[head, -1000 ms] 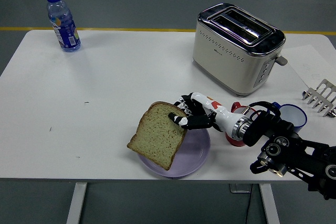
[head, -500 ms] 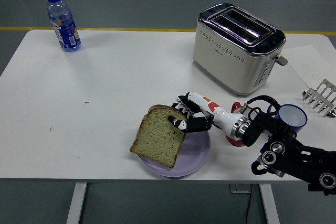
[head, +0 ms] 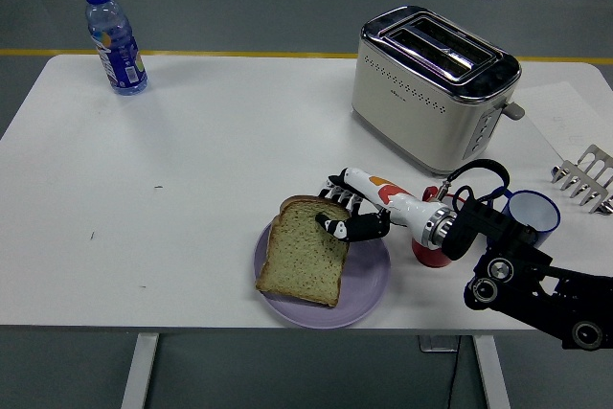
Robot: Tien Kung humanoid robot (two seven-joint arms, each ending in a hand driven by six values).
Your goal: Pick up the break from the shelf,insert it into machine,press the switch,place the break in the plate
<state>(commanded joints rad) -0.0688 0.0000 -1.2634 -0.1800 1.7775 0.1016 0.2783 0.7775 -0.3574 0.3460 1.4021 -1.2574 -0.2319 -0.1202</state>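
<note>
Bright, even light is falling from overhead across the white rectangular table (head: 192, 189), leaving its surface close to washed out but free of hard glare. Soft, short shadows are sitting just under the round lilac plate (head: 369, 284) and beside the clear plastic water bottle with its blue cap (head: 115, 40). The chrome top of the cream two-slot toaster (head: 431, 83) is catching pale pinkish reflections. Focus is holding sharp across the frame, with no motion blur showing. The table's far edge is bowing slightly, hinting at mild lens distortion.
</note>
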